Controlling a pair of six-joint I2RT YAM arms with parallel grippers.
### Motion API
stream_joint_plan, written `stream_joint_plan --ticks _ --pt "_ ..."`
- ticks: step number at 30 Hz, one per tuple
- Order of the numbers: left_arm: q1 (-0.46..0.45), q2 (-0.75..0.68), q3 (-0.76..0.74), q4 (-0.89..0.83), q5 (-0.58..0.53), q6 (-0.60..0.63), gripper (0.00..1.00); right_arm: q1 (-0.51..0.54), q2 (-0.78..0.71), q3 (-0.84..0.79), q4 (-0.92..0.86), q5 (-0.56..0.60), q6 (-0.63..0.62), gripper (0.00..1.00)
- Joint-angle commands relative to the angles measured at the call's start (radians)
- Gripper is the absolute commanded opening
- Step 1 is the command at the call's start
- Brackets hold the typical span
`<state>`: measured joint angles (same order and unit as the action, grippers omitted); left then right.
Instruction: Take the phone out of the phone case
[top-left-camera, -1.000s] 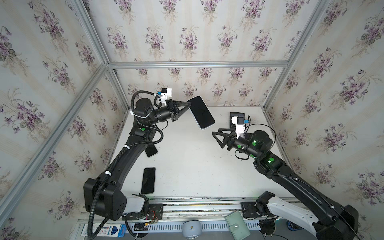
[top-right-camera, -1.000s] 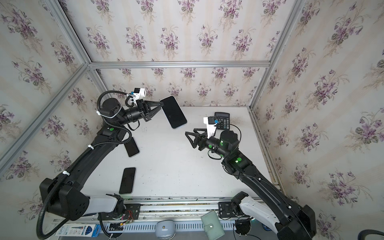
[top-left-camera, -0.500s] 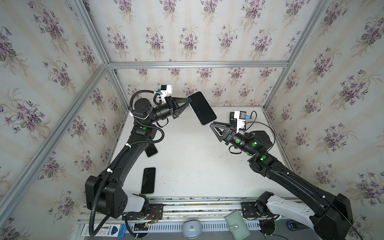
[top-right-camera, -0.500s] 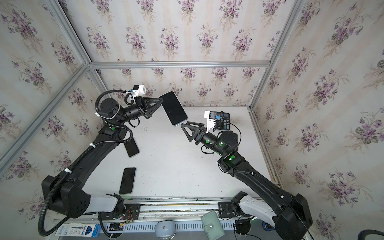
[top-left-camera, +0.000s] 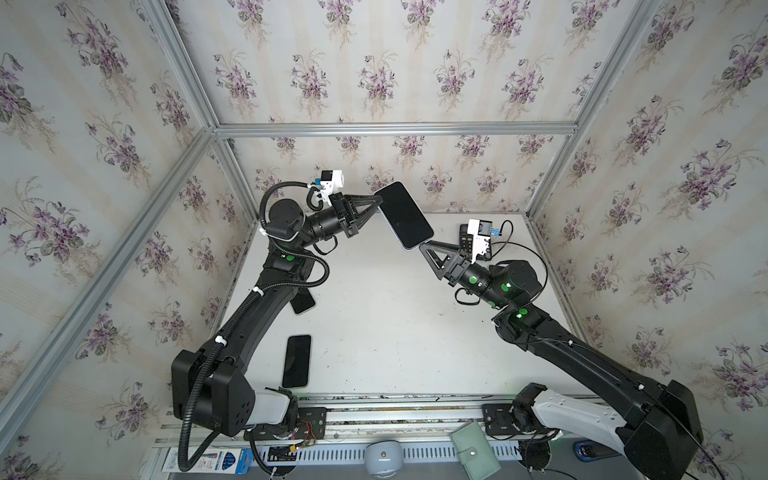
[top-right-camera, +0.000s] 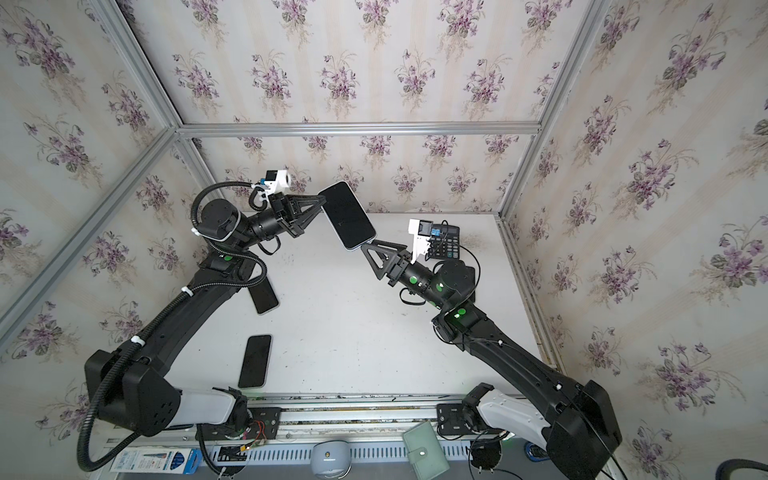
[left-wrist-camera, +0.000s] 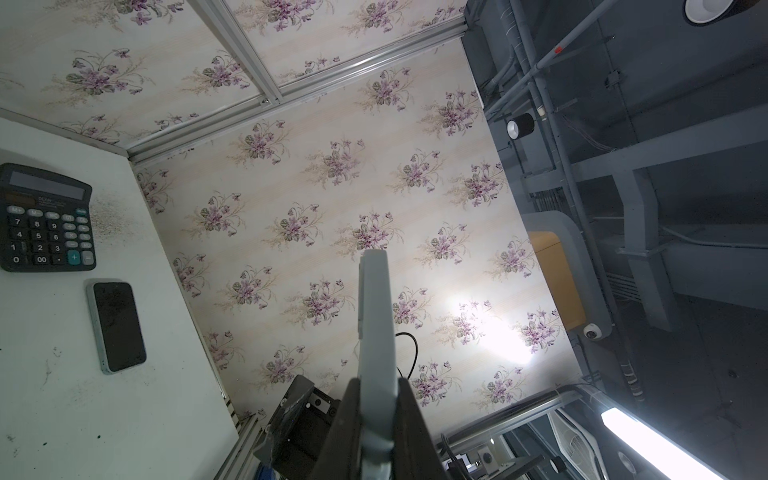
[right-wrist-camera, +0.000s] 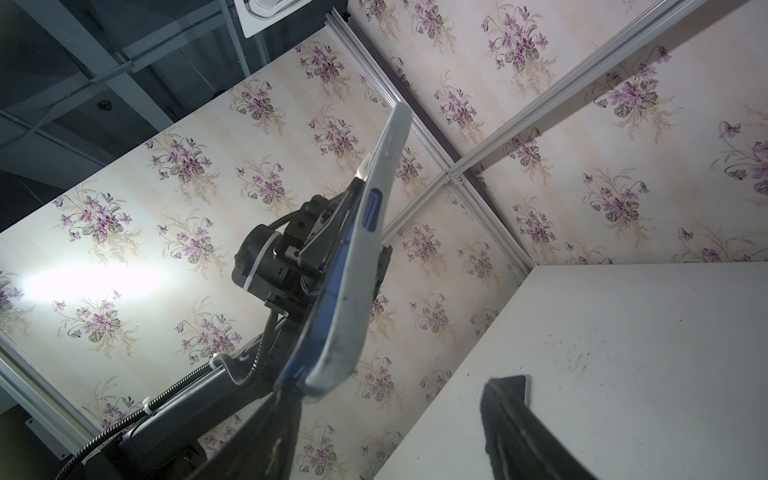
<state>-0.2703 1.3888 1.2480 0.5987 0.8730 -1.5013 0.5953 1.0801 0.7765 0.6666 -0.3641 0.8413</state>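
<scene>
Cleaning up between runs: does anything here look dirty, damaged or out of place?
Dark gritty specks dust the white table beside the calculator. The pale phone case, clamped in the left gripper, looks scuffed and speckled. Nothing looks broken.

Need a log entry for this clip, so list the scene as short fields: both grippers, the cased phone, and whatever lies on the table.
left gripper: shut on the cased phone, held in the air
right gripper: open, at that phone's lower corner
cased phone: tilted, screen facing up, case on
table: front phone and side phone at left; calculator with a third phone beside it
</scene>
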Motion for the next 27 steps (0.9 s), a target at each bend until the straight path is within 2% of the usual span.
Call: stream_joint_plan --ticks 1,21,27 --pt "-0.01 -0.011 0.001 0.103 0.033 -0.047 0.0 0.0 0.01 0.003 0.032 0.04 0.008 0.71" --pt "-0.029 -0.017 -0.001 0.174 0.048 -0.094 0.0 -0.007 0.014 -0.037 0.028 0.093 0.051 0.61" --pt "-0.029 -0.022 -0.046 0.171 0.048 -0.093 0.0 -0.009 -0.011 -0.047 0.036 0.106 0.067 0.6"
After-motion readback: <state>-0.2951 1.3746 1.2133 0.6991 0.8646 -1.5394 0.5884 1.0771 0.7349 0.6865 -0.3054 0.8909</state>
